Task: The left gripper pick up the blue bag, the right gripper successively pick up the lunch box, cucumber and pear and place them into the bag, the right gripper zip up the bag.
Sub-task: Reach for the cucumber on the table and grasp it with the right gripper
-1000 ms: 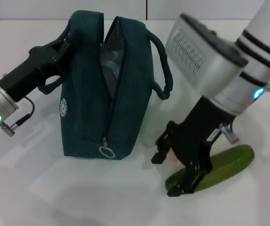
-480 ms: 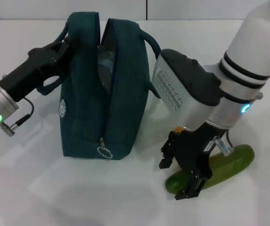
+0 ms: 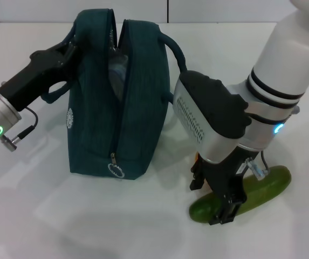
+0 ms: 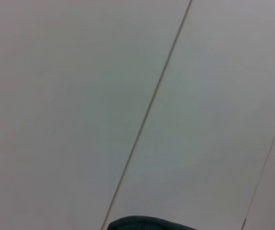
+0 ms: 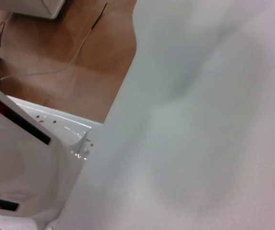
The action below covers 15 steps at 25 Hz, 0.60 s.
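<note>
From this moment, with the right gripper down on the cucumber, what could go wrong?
1. The right gripper sits near one end of the cucumber, not its middle, so the cucumber may tilt or slip when lifted.
2. The blue bag shows only a narrow opening at its top, so the long cucumber could catch on the edge.
3. The left gripper holds the bag by its top on one side only, so a push from the cucumber might tip or shift it.
</note>
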Each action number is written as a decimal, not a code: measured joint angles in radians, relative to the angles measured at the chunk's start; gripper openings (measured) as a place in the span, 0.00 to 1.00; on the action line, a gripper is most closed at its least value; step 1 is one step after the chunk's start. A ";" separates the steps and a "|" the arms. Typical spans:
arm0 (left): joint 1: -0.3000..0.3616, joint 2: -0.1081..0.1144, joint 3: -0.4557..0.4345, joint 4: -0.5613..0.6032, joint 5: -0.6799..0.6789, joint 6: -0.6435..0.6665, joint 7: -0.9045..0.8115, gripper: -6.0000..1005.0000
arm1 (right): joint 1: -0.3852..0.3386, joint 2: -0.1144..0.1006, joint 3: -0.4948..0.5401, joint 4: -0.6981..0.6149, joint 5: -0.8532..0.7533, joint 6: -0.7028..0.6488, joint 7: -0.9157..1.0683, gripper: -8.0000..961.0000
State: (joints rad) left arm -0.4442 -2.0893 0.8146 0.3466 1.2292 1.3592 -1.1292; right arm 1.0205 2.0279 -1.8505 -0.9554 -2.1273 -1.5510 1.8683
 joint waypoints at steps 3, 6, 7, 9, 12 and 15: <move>-0.001 0.000 0.000 0.000 -0.007 -0.001 0.000 0.05 | 0.007 0.000 -0.021 0.000 -0.001 0.000 0.000 0.78; -0.001 0.002 0.000 0.000 -0.013 -0.002 0.000 0.05 | 0.010 0.000 -0.033 0.003 -0.003 0.000 0.001 0.77; -0.001 0.002 0.000 0.000 -0.013 -0.002 0.000 0.05 | 0.010 0.000 -0.040 0.003 -0.003 0.001 0.002 0.77; -0.001 0.003 0.000 0.000 -0.013 -0.002 0.000 0.05 | 0.010 0.000 -0.053 0.001 -0.003 0.005 0.003 0.77; -0.001 0.003 0.000 0.000 -0.013 -0.002 0.000 0.05 | 0.010 0.000 -0.078 -0.001 -0.004 0.016 0.009 0.77; -0.001 0.003 0.000 0.000 -0.013 -0.002 0.000 0.05 | 0.010 0.000 -0.111 -0.003 -0.011 0.044 0.028 0.77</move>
State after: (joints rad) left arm -0.4449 -2.0861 0.8146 0.3467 1.2161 1.3574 -1.1290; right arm 1.0309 2.0279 -1.9610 -0.9588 -2.1387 -1.5069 1.8960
